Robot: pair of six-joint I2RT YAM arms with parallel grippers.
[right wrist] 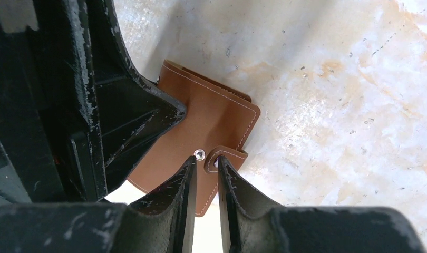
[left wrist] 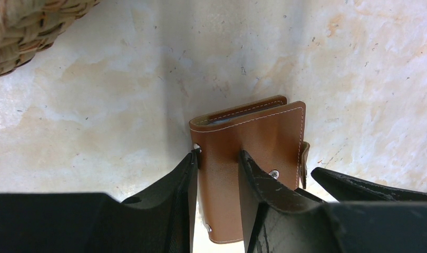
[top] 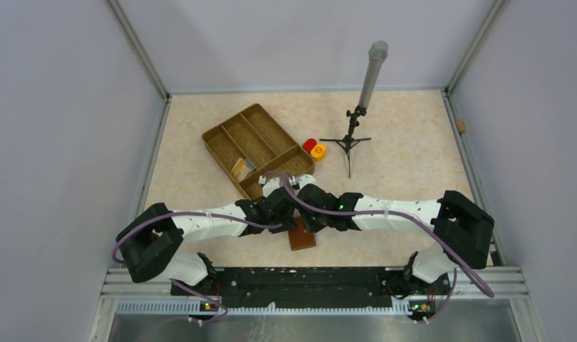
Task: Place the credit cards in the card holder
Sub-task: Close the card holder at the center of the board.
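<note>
The brown card holder lies on the table near the front, folded shut. In the left wrist view my left gripper is narrowly open. One fingertip is at the holder's left edge and the other rests on its cover. In the right wrist view my right gripper is almost shut, with the end of the holder's clasp strap between its tips, beside the bare snap stud. The credit cards, yellowish and pale, lie in a compartment of the wicker tray, away from both grippers.
The divided wicker tray stands just behind the grippers; its corner shows in the left wrist view. A red cap and an orange cap sit to its right. A small tripod with a grey tube stands further back right.
</note>
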